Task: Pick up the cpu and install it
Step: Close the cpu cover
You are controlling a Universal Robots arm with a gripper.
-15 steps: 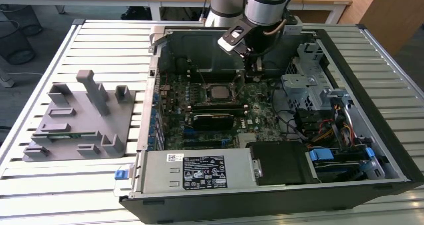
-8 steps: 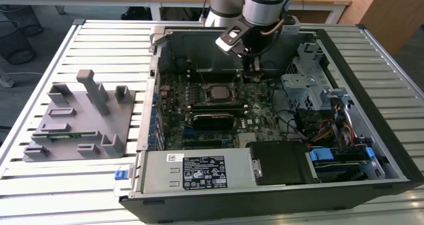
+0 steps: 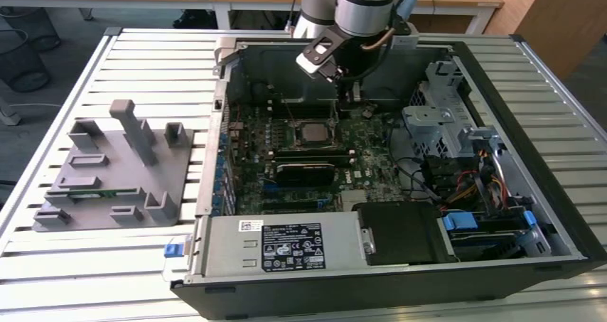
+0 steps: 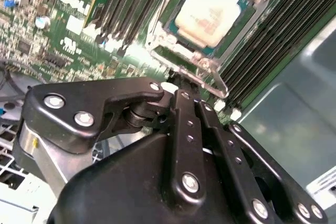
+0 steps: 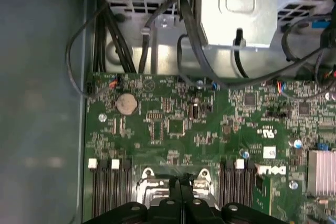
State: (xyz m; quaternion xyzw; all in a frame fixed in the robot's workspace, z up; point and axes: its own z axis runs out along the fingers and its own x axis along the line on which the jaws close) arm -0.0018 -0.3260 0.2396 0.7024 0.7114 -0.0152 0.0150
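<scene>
As the cpu (image 4: 210, 11) is already seated in its socket on the motherboard (image 3: 370, 148), nothing is held: the gripper (image 4: 176, 81) is recorded clenched and empty, just beside the socket's metal frame. The computer case (image 3: 427, 279) is laid open on the worktop (image 3: 142, 59), presumably for access.

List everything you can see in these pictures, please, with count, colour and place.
computer case: 1, black, open, on the table
table: 1, white slatted, under everything
motherboard: 1, green, inside the case
cpu: 1, silvery, in the motherboard's socket
coin battery: 1, silvery, on the motherboard
power supply: 1, grey, in the case
fixture: 1, grey, exterior view's left of the case
gripper: 1, black, shut, at the socket's edge
arm: 1, grey, reaching into the case
</scene>
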